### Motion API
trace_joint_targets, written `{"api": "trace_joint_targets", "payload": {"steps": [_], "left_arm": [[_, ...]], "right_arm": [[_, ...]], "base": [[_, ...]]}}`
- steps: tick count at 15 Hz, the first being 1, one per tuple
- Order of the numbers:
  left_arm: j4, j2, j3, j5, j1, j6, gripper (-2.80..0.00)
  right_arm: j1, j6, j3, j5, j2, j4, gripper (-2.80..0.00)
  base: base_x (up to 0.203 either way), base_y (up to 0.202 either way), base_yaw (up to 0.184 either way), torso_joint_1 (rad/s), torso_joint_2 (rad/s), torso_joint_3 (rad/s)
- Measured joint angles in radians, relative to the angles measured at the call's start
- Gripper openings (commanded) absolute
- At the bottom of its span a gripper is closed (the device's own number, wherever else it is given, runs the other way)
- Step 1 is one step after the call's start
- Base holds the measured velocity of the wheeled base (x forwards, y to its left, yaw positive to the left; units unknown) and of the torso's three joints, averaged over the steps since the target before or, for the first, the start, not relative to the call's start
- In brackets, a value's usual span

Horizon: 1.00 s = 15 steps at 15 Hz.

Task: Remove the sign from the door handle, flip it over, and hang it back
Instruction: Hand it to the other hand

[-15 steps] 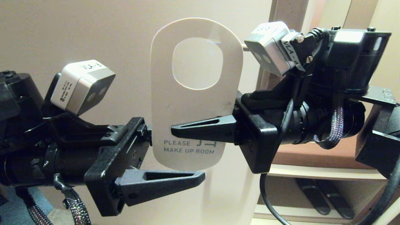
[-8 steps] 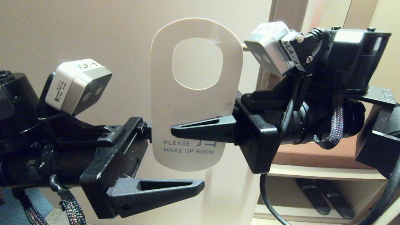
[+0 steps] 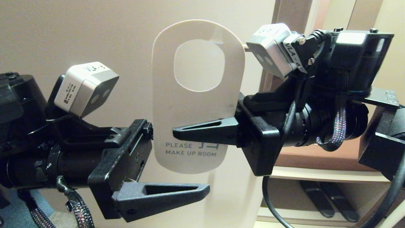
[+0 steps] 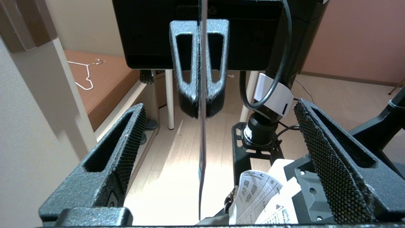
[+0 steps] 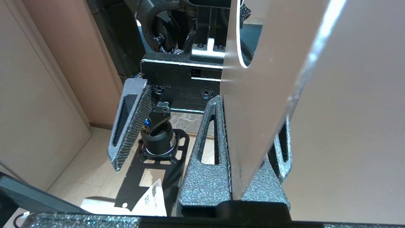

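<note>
beige wall (image 3: 79, 28), reddish-brown shelf (image 3: 316, 156), pale wood floor (image 4: 177, 177)

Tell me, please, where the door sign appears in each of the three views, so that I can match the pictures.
Head view: the sign stands upright in the centre, white "MAKE UP ROOM" side facing the camera.
Left wrist view: seen edge-on as a thin line, between the open fingers of the left gripper.
Right wrist view: a wide pale surface up close.
Shared landmark: the right gripper, shut on the sign in every view.
</note>
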Motion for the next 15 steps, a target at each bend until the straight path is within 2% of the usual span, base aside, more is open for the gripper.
{"api": "trace_joint_targets", "payload": {"steps": [8,9,15], "left_arm": [[0.000,0.011,0.000,0.000,0.000,0.002,0.00],[-0.001,0.011,0.001,0.000,0.001,0.003,-2.80],[-0.001,0.012,0.002,0.000,0.002,0.000,-2.80]], "right_arm": [[0.000,0.000,-0.001,0.000,0.003,0.000,-2.80],[0.000,0.000,-0.001,0.000,0.003,0.000,-2.80],[0.000,0.000,-0.001,0.000,0.003,-0.001,-2.80]], "base": [[0.000,0.000,0.000,0.000,0.00,0.000],[0.000,0.000,0.000,0.000,0.00,0.000],[0.000,0.000,0.000,0.000,0.00,0.000]]}}
